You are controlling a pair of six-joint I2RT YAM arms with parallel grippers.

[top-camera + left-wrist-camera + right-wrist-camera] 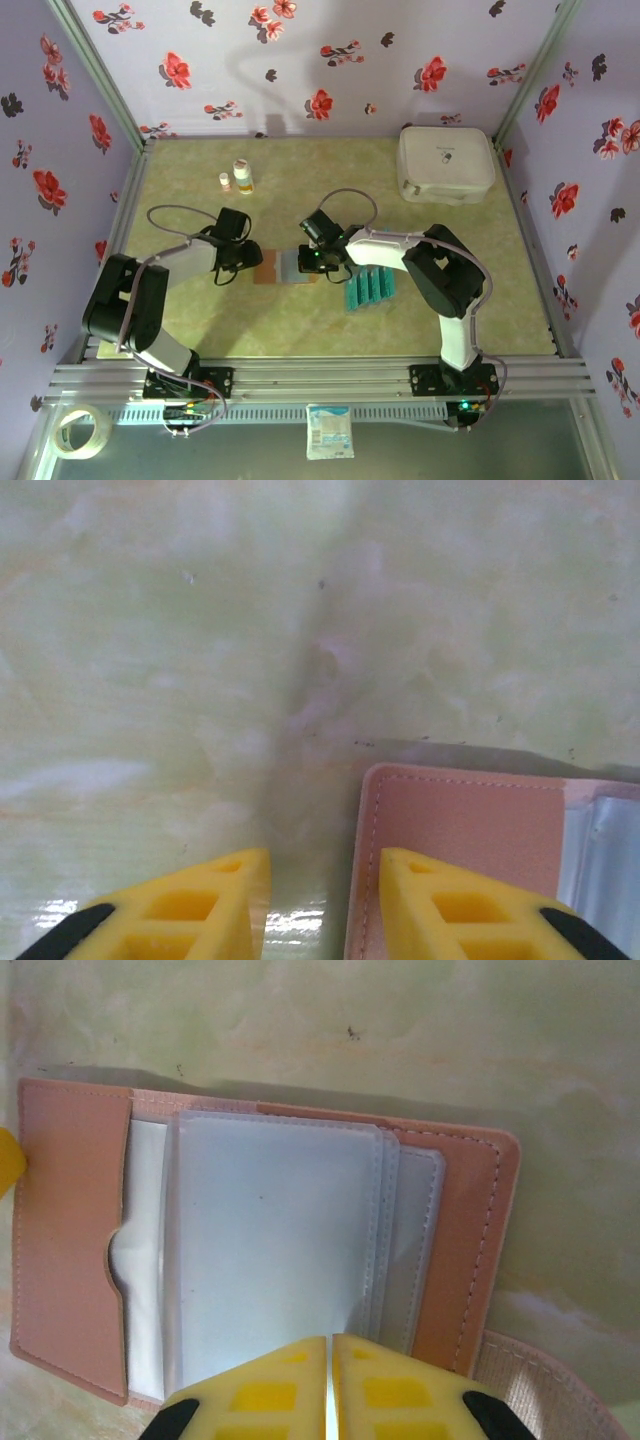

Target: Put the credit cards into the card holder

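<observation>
The card holder point(272, 268) lies open on the table between both arms, reddish-brown outside with clear greyish-blue sleeves point(270, 1250) inside. My right gripper point(315, 262) point(329, 1340) is over its right half, shut on the near edge of one clear sleeve, which rises towards the fingers. My left gripper point(243, 262) point(325, 865) is open and straddles the holder's left edge point(470, 820), one finger over the leather flap and the other over bare table. The teal credit cards point(369, 288) lie in a row just right of the holder, untouched.
A large white rounded case point(445, 163) sits at the back right. Two small bottles point(243, 176) stand at the back left. Floral walls close in three sides. A tape roll point(80, 432) and a packet point(329, 431) lie below the front rail.
</observation>
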